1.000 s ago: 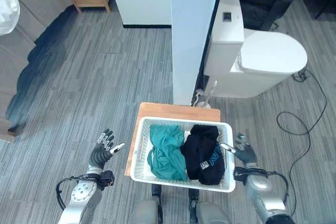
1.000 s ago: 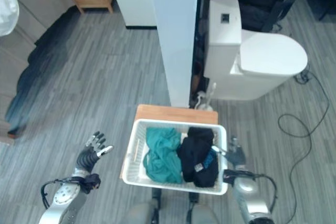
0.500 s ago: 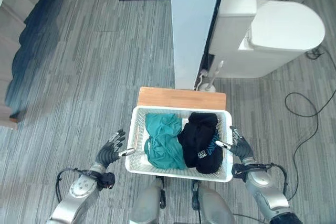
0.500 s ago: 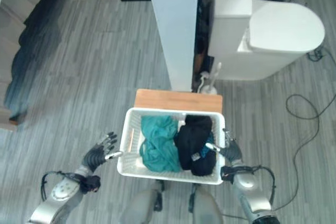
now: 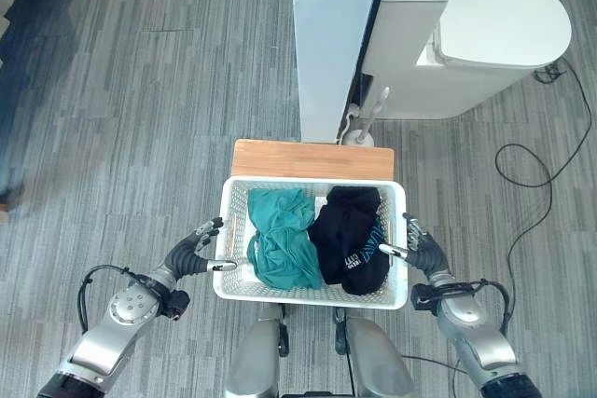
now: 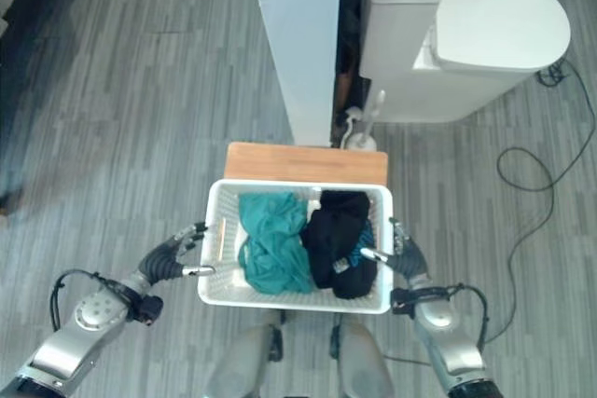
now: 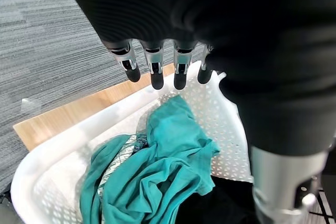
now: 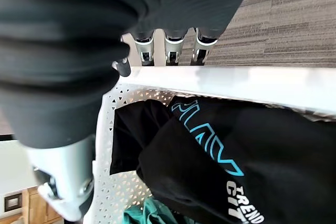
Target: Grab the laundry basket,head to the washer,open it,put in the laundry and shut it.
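You are closing in on the laundry basket (image 5: pixel 313 241): over the last second both hands have been moving inward slightly from just outside its side walls, and the head camera has been tipping down over the work.

The basket is sitting on a small wooden tabletop (image 5: pixel 312 158), in front of a white partition (image 5: pixel 336 39) and a toilet (image 5: pixel 476 34). It is holding a teal garment (image 5: pixel 283 249) on your left and a black garment (image 5: pixel 350 238) on your right.

Your left hand (image 5: pixel 193 251) is now sitting just beside the basket's left wall, thumb tip reaching toward the rim. In the left wrist view its fingers (image 7: pixel 157 69) are hanging straight over the rim, loose, gripping nothing.

Your right hand (image 5: pixel 422 253) is at the right wall, thumb pointing in over the rim. In the right wrist view its fingers (image 8: pixel 171 48) are lying straight along the outside of the white rim, not yet curled round it; whether they are touching is hard to tell.

Reading: you are finishing the approach and beginning the two-sided grasp. Neither hand has hold of the basket, so it is not ready to lift. The next move is likely calling for fingers wrapping under both rims evenly, or the load could be tipping.
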Controlling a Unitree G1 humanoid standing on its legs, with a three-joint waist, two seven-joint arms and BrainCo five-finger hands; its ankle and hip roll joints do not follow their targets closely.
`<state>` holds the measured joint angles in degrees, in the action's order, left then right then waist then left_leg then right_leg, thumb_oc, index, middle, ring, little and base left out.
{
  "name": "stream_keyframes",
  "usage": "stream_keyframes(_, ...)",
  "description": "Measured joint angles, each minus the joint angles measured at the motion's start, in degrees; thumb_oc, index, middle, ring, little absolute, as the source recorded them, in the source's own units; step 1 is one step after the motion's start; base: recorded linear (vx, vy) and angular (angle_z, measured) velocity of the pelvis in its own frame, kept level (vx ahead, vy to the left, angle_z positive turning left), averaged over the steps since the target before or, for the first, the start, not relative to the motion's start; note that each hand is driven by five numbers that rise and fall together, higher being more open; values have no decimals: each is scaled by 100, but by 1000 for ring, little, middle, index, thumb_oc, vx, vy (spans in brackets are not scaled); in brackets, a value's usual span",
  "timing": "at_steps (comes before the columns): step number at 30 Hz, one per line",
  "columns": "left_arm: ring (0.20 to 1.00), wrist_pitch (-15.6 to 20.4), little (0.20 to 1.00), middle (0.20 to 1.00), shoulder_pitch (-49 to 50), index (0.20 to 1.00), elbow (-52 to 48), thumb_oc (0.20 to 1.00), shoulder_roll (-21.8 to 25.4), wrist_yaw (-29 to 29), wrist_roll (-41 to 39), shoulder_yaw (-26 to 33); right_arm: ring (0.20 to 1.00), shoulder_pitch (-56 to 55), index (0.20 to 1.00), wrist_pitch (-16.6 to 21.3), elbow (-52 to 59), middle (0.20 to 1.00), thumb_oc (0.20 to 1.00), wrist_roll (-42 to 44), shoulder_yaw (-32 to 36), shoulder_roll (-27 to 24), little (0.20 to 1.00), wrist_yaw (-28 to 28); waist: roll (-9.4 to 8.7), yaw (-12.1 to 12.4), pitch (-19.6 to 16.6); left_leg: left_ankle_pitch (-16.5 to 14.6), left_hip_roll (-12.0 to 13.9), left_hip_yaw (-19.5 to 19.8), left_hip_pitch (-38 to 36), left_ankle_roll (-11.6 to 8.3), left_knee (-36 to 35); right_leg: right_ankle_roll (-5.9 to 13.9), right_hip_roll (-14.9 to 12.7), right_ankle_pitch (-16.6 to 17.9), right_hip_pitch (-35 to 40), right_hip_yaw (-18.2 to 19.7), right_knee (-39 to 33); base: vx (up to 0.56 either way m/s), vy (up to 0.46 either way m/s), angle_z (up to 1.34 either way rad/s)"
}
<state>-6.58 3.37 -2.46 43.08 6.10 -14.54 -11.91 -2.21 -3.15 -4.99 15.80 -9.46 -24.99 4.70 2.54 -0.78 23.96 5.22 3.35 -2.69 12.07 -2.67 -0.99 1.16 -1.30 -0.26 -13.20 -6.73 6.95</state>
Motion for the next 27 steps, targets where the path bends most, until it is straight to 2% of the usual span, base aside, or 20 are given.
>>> stream_keyframes(5,1000,-99,1000,1000,-436,1000,381,1000,-277,-4,382,155,1000,187,1000,-208,-91,1000,1000,-371,19,38,1000,-43,-23,12,17,0,-7,11,78,0,69,1,-19,-60,-123,-4,168,-5,-1,1)
stream_keyframes(10,1000,-233,1000,1000,-722,1000,780,1000,-612,-70,437,251,1000,368,1000,-309,-111,1000,1000,-776,30,69,1000,-107,-46,-11,40,25,-9,13,219,-5,75,-9,-29,-78,-314,-5,279,0,0,0)
stream_keyframes(14,1000,-233,1000,1000,-643,1000,1172,1000,-644,-104,636,234,1000,290,1000,-330,-38,1000,1000,-891,54,62,1000,-135,-47,-19,41,23,-9,2,212,-3,67,-12,-30,-85,-316,4,274,0,0,0)
stream_keyframes(17,1000,-241,1000,1000,-522,1000,1808,1000,-941,-346,903,413,1000,233,1000,-301,-16,1000,1000,-983,50,55,1000,-217,-72,-20,55,23,-10,-45,212,-3,62,-11,-29,-85,-341,40,272,5,16,-6)
stream_keyframes(27,1000,-101,1000,1000,-340,1000,2068,1000,-1088,-593,1120,376,1000,232,1000,-288,126,1000,1000,-996,50,19,1000,-233,-71,-6,63,18,-14,-194,220,6,26,-8,-29,-85,-470,185,285,1,31,-7)
